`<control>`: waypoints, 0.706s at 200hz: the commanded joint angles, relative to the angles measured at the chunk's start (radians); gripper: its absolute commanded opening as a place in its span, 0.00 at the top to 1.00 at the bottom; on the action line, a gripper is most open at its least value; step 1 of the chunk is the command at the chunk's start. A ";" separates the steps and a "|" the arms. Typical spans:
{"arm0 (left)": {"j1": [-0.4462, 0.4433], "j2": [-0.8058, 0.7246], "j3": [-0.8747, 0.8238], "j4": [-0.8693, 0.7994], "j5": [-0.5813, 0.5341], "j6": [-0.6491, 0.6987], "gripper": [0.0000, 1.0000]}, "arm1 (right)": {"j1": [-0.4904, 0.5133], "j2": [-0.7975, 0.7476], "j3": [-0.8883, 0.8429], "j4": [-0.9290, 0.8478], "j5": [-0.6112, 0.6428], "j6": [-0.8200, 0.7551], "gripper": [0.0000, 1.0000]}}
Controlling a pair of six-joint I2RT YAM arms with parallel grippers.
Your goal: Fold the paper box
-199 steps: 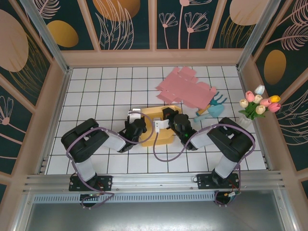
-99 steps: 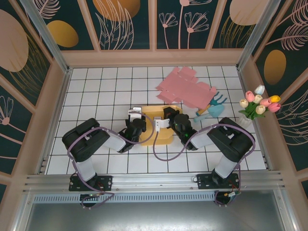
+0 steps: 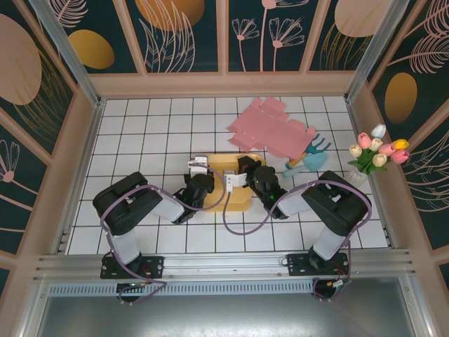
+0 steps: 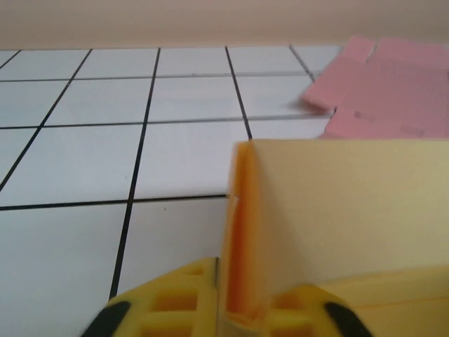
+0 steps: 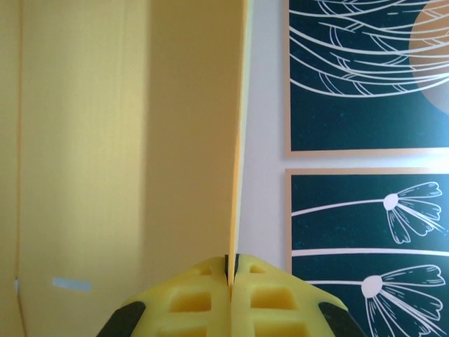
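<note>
Midway across the table (image 3: 140, 133), the yellow paper box (image 3: 237, 198) sits half-folded — left tool (image 4: 242, 316) and right tool (image 5: 231, 270) each clamped tight on a raised flap — next, I reckon, crease those walls inward.

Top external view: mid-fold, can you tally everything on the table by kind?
Paper boxes: 2 (yellow box, flat pink box)
Teal garden toys: 2 (rake, and what looks like a shovel)
Flower bunches: 1 (tulips)
Total: 5
</note>
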 commanded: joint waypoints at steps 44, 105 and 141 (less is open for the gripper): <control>0.088 0.016 0.037 -0.205 -0.286 -0.222 1.00 | -0.033 0.037 -0.042 -0.144 0.084 0.038 1.00; 0.089 -0.021 -0.013 -0.003 0.064 -0.076 0.77 | -0.031 0.049 -0.033 -0.142 0.080 0.065 1.00; 0.087 -0.089 -0.077 0.076 0.182 -0.067 0.63 | -0.031 0.058 -0.031 -0.143 0.083 0.075 1.00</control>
